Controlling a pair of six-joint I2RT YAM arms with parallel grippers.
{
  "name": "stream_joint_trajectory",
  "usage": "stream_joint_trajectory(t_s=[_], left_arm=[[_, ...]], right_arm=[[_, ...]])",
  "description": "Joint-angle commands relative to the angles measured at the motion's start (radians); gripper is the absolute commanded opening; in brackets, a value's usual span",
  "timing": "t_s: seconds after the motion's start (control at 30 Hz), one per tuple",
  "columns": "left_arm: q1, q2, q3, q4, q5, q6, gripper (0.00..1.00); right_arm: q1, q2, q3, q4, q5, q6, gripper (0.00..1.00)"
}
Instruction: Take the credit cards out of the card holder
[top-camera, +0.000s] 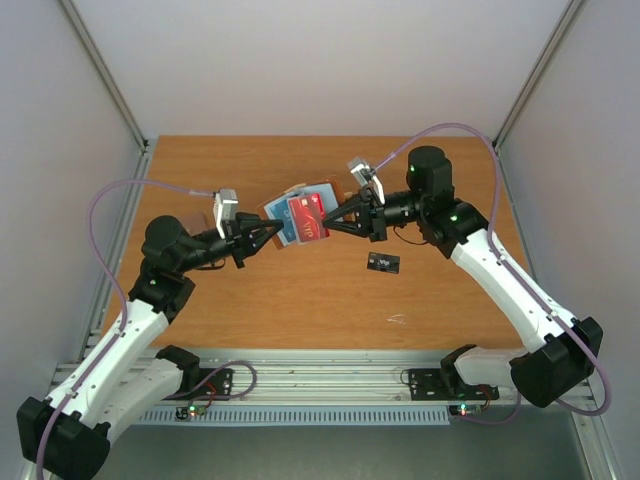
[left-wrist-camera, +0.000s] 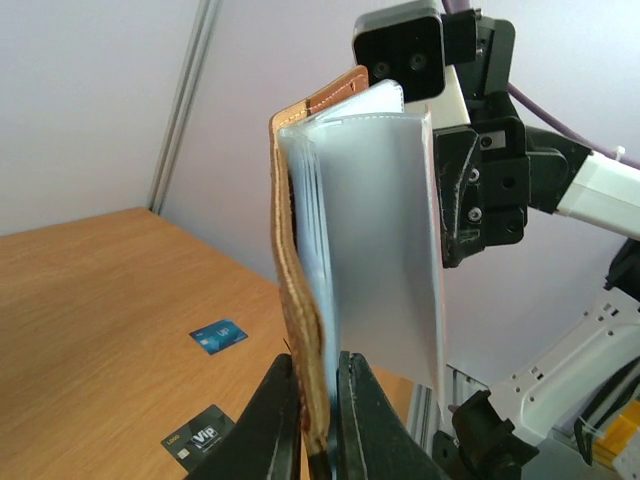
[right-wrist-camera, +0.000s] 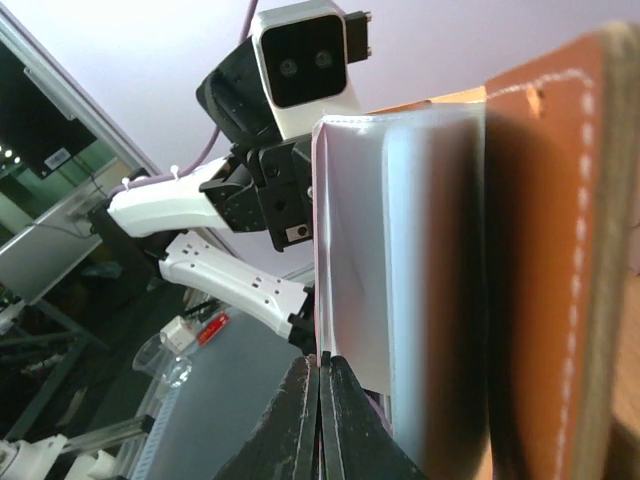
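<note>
The brown card holder hangs open in the air between my two grippers. My left gripper is shut on its leather cover, which shows edge-on in the left wrist view between the fingers. The red card sticks out of a pale pocket. My right gripper is shut on that card's thin edge, with the jaws pressed together. The black card lies on the table, also in the left wrist view. The blue card lies on the table beyond it.
The wooden table is bounded by grey walls and metal corner posts. The two arms reach in from the near edge and meet at the table's middle. The right arm's wrist is close behind the holder.
</note>
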Motion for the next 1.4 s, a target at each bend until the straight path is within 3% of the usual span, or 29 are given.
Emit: stream_joint_trajectory(t_s=[0.0, 0.17, 0.4, 0.5, 0.67, 0.73, 1.0, 1.37], left_arm=[[0.0, -0.01, -0.002, 0.046, -0.084, -0.04, 0.0], [-0.008, 0.002, 0.001, 0.118, 0.045, -0.034, 0.0], [-0.015, 0.019, 0.015, 0.137, 0.107, -0.019, 0.02], [-0.015, 0.016, 0.019, 0.159, 0.158, -0.02, 0.08], [-0.015, 0.021, 0.024, 0.178, 0.22, -0.028, 0.38], [-0.017, 0.029, 0.029, 0.174, 0.22, -0.029, 0.43], [-0.02, 0.033, 0.031, 0.052, 0.081, 0.001, 0.42], [-0.017, 0.01, 0.036, -0.028, 0.002, 0.029, 0.63]], right_arm=[[-0.046, -0.037, -0.034, 0.098, -0.048, 0.052, 0.01], [-0.039, -0.015, -0.01, 0.009, 0.003, 0.023, 0.01], [0.026, 0.034, 0.029, -0.011, 0.091, -0.028, 0.01], [0.025, 0.038, 0.034, -0.035, 0.117, -0.048, 0.01], [0.026, 0.046, 0.072, -0.098, 0.118, -0.08, 0.01], [0.028, 0.047, 0.082, -0.108, 0.114, -0.081, 0.01], [0.113, 0.053, 0.089, -0.076, 0.076, -0.087, 0.01], [0.113, 0.029, 0.117, -0.118, 0.071, -0.108, 0.01]])
